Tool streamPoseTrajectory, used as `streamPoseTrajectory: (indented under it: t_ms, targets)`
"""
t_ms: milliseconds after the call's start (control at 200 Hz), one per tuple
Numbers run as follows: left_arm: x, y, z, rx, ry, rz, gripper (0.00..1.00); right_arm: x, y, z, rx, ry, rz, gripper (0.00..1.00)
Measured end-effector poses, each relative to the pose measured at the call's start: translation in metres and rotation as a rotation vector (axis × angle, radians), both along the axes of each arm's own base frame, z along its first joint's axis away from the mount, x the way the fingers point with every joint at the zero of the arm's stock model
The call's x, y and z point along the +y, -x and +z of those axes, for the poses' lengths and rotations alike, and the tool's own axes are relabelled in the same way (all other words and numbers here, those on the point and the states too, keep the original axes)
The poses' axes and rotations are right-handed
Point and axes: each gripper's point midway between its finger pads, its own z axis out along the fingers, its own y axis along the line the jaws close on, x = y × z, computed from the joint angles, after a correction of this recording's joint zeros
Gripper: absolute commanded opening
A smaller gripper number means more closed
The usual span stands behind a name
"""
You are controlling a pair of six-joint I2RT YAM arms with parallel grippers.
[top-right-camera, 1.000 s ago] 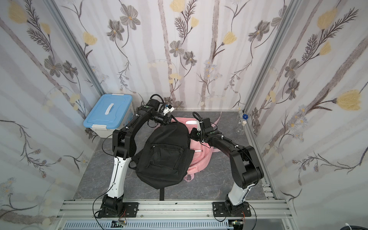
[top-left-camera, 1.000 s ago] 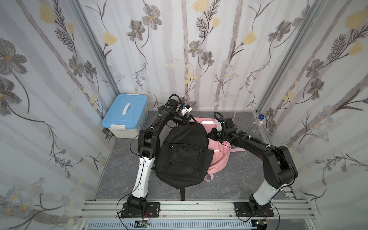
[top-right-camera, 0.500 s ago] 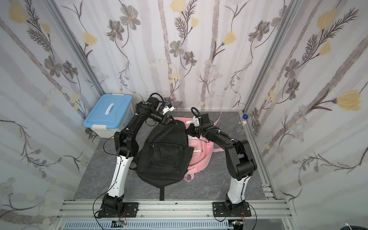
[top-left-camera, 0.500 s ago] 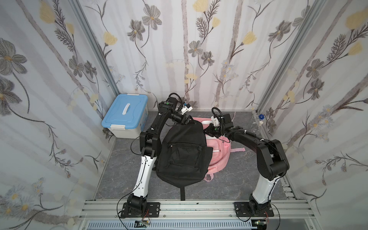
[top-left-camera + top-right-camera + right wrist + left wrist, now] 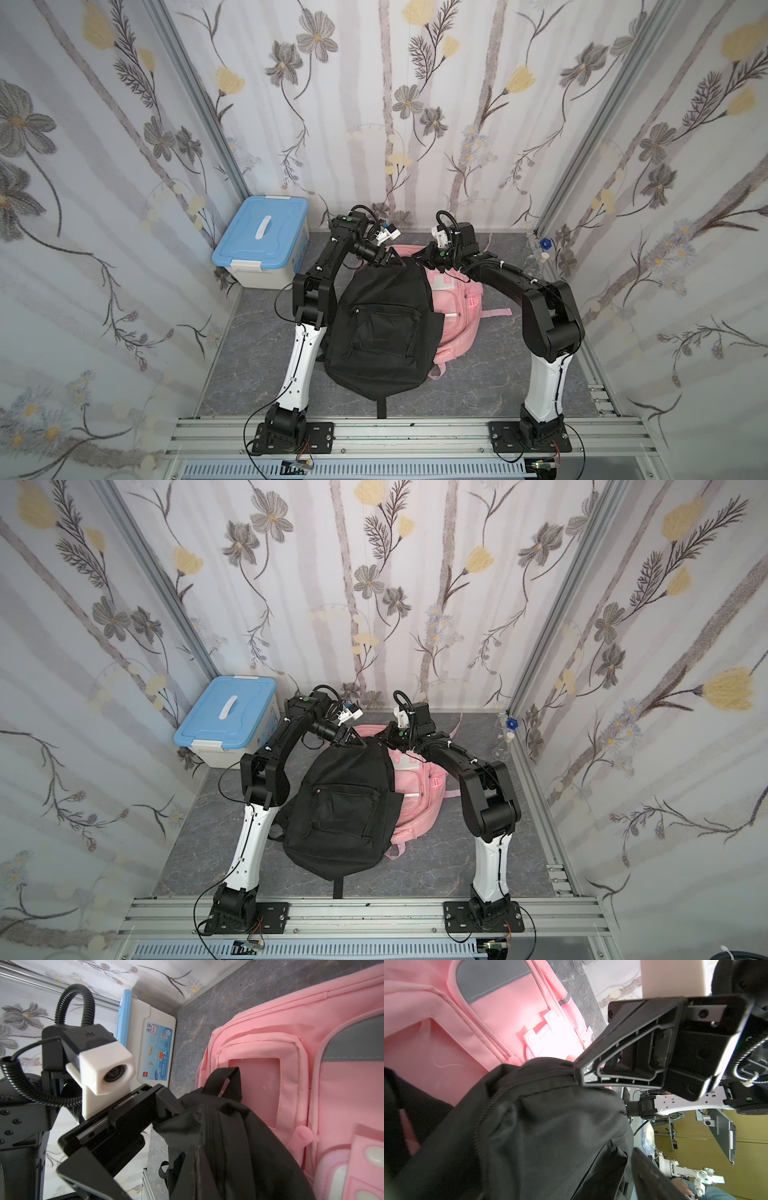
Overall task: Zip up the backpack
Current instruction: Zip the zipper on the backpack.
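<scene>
A black backpack (image 5: pixel 382 324) (image 5: pixel 340 808) lies front-up on the table, partly over a pink backpack (image 5: pixel 457 307). My left gripper (image 5: pixel 384 261) is at the black pack's top left corner. In the right wrist view its fingers (image 5: pixel 151 1095) stand apart with a fold of black fabric between them. My right gripper (image 5: pixel 419 259) (image 5: pixel 577 1073) is at the top right, shut on the pack's upper edge where the zipper line (image 5: pixel 500 1093) ends. The zipper pull is hidden. The carry loop (image 5: pixel 224 1080) sticks up between the grippers.
A white box with a blue lid (image 5: pixel 262 245) stands at the back left, close to my left arm. A small blue-capped bottle (image 5: pixel 544 243) and a glass flask (image 5: pixel 534 262) sit at the back right. Patterned walls close in on three sides, and a metal rail (image 5: pixel 382 432) runs along the front.
My right gripper, still shut, has travelled left along the black pack's upper edge to its top. The left gripper's fingers have narrowed around the fabric.
</scene>
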Motion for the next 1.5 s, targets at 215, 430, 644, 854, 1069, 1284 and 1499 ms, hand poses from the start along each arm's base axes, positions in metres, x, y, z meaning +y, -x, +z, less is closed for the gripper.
streamPoseTrajectory:
  t_ms: [215,430,644,854,1069,1284,1499]
  targets:
    - [0.007,-0.008,0.002,0.040,0.056,0.029,0.00,-0.010,0.020,0.022,-0.045,0.037,0.009,0.00]
    - [0.011,-0.019,-0.003,0.085,0.066,0.083,0.00,-0.034,0.047,0.019,-0.074,0.156,-0.019,0.00]
    - [0.026,-0.042,0.004,0.058,0.080,0.161,0.00,-0.057,0.081,0.001,-0.052,0.279,-0.026,0.00]
    - [0.027,-0.048,0.009,0.070,0.099,0.178,0.00,-0.072,0.105,-0.002,-0.069,0.337,-0.026,0.00]
    - [0.030,-0.049,0.013,0.094,0.121,0.185,0.00,-0.074,0.119,-0.011,-0.099,0.392,-0.018,0.00]
    - [0.034,-0.050,0.012,0.109,0.106,0.207,0.00,-0.052,0.135,-0.024,-0.127,0.464,0.041,0.00]
    - [0.037,-0.051,0.012,0.122,0.104,0.219,0.00,-0.054,0.139,-0.040,-0.142,0.545,0.030,0.00]
